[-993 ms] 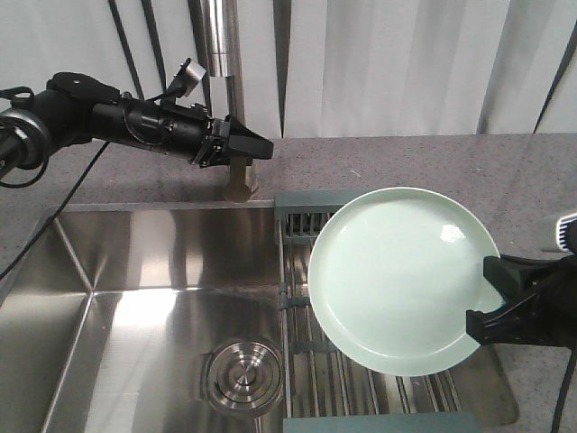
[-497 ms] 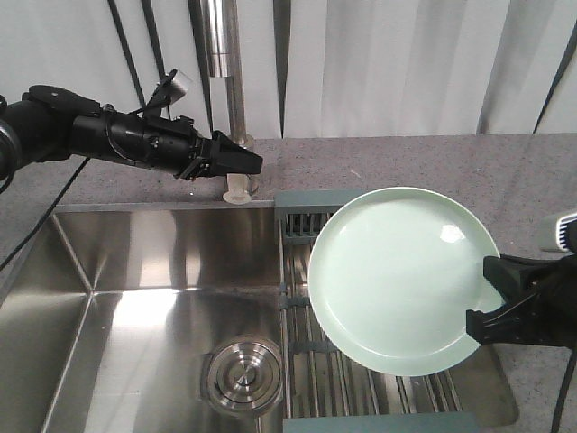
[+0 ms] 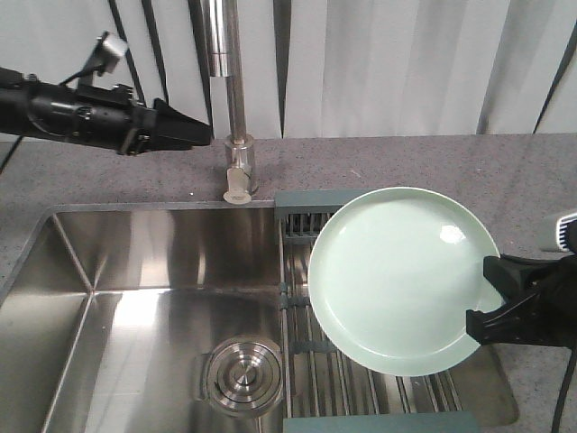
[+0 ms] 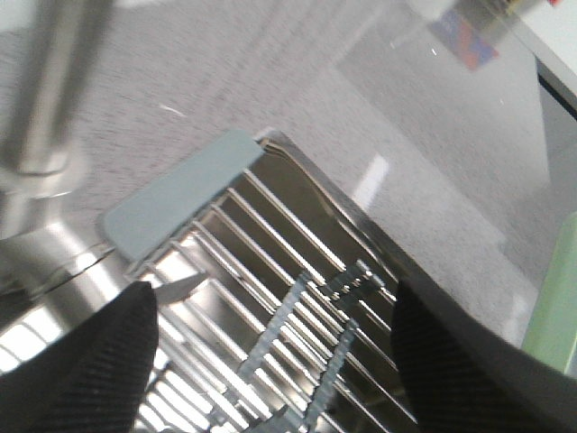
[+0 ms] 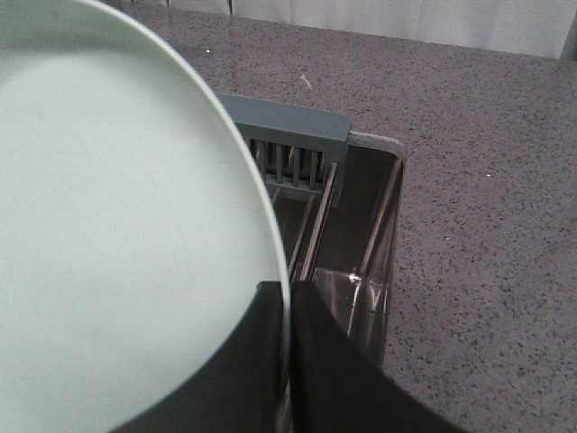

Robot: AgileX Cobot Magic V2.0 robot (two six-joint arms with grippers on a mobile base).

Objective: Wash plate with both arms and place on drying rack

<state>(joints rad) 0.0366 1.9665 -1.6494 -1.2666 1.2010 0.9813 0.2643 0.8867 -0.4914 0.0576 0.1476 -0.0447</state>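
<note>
Pinching the plate (image 3: 401, 280) rim, the right gripper (image 5: 287, 311) holds it over the drying rack (image 3: 306, 209); left gripper (image 3: 200, 135) gapes wide above the counter's (image 3: 406, 158) back edge.

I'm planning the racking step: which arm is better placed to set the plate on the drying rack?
Right. The right gripper is shut on the rim of the plate, holding it over the drying rack. The left gripper is open and empty, off near the faucet.
</note>
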